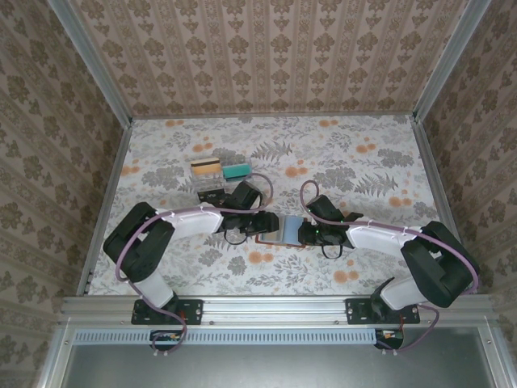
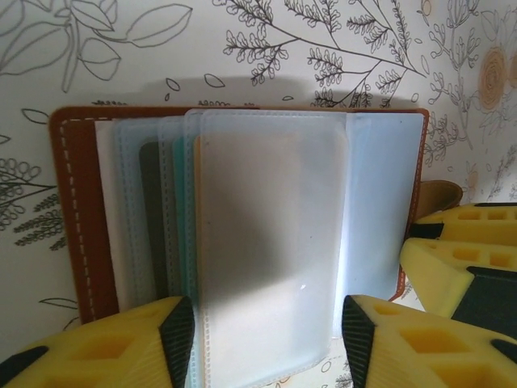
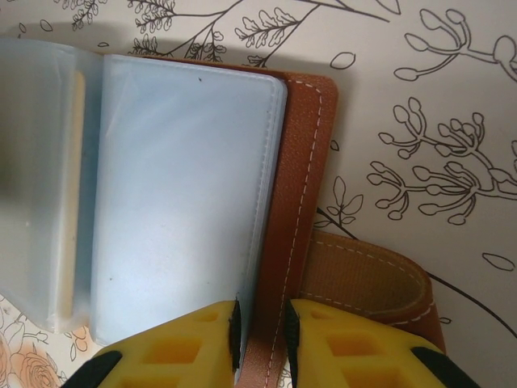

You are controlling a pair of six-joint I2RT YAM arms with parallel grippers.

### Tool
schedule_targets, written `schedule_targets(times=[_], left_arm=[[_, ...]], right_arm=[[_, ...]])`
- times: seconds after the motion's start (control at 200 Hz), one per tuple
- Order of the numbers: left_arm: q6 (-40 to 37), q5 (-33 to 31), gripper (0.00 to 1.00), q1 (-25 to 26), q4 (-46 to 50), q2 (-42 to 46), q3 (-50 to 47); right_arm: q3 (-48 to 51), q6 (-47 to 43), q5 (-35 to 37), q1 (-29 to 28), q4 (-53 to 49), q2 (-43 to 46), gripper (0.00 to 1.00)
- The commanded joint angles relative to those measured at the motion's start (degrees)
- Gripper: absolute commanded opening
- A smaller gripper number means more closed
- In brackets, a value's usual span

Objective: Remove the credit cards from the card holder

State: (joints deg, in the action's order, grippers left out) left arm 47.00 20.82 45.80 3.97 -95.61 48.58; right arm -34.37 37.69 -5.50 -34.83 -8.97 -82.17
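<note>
The brown leather card holder (image 1: 283,232) lies open on the floral table between both grippers. Its clear blue-grey plastic sleeves (image 2: 266,226) fan out from the cover (image 2: 73,210). A pale tan card (image 3: 77,186) sits inside one sleeve, and darker card edges (image 2: 151,210) show in the sleeves further left. My left gripper (image 2: 266,343) is open, one finger on each side of the topmost sleeve's near end. My right gripper (image 3: 260,327) is shut on the stitched brown cover edge (image 3: 303,162) beside the last sleeve. Its yellow fingers (image 2: 460,250) show at the holder's right side.
Three loose cards lie on the table behind the left arm: an orange-brown one (image 1: 205,166), a teal one (image 1: 237,170) and a dark one (image 1: 212,194). The holder's brown closing strap (image 3: 371,279) sticks out on the right. Patterned walls enclose the table.
</note>
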Motion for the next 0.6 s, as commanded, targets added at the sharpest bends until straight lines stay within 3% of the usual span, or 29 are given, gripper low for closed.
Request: schedule_targets(times=[0.0, 0.105, 0.345, 0.42, 0.535, 0.595], left_arm=[[0.0, 3.1, 0.62, 0.8, -2.0, -1.0, 0.9], [0.3, 5.5, 0.70, 0.8, -5.0, -1.1, 0.3], [0.3, 7.4, 0.77, 0.8, -6.5, -1.6, 0.8], [0.1, 7.7, 0.90, 0.8, -7.0, -1.4, 0.7], [-0.2, 8.2, 1.00, 0.7, -7.6, -1.2, 0.6], [-0.3, 8.3, 1.00, 0.8, -7.6, -1.1, 0.6]], right_arm=[[1.3, 0.6, 0.5, -0.7, -0.8, -1.9, 0.25], [1.1, 0.6, 0.5, -0.7, -0.9, -2.1, 0.25], [1.2, 0.6, 0.7, -0.8, -0.8, -2.1, 0.25], [1.3, 0.7, 0.7, -0.8, -0.9, -1.9, 0.25], [1.4, 1.0, 1.1, -0.8, -0.9, -1.5, 0.26], [1.3, 1.3, 1.4, -0.7, -1.1, -1.0, 0.29]])
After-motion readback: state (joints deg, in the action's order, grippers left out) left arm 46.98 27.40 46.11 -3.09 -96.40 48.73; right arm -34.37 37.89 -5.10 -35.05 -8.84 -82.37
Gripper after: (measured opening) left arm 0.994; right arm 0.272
